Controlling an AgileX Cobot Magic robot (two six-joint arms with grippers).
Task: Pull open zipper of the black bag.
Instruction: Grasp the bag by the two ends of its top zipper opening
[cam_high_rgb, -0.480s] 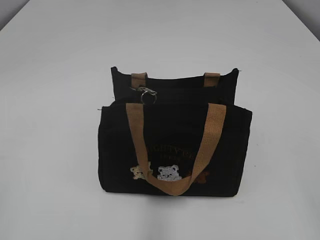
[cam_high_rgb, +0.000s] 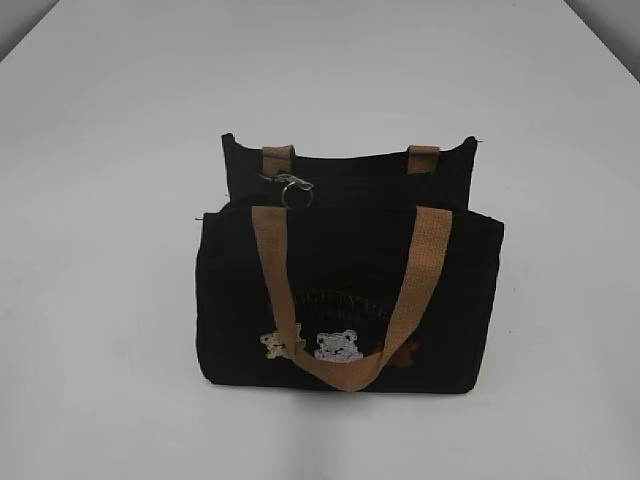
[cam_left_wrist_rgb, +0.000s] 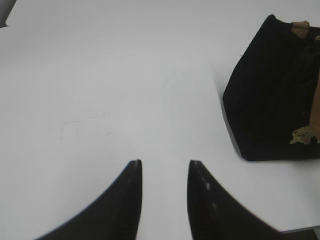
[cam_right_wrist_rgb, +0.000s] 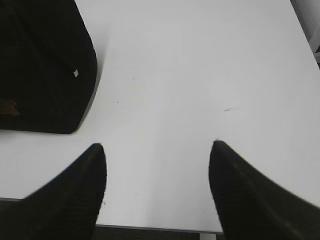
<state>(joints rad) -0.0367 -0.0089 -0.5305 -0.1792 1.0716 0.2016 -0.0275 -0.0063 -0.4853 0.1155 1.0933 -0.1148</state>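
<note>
The black bag (cam_high_rgb: 345, 290) stands upright in the middle of the white table, tan handles draped over its front and small bear patches low on its face. Its zipper runs along the top edge, with the silver clasp and ring (cam_high_rgb: 292, 186) lying near the left end. Neither arm shows in the exterior view. My left gripper (cam_left_wrist_rgb: 165, 163) hovers open over bare table, the bag (cam_left_wrist_rgb: 272, 95) off to its right. My right gripper (cam_right_wrist_rgb: 157, 145) stands wide open above the table's near edge, the bag (cam_right_wrist_rgb: 45, 65) at its upper left. Nothing sits between either pair of fingers.
The white table (cam_high_rgb: 110, 250) stretches round the bag on all sides. Its near edge (cam_right_wrist_rgb: 160, 229) runs just under the right gripper. A dark gap shows past the table's far corners in the exterior view.
</note>
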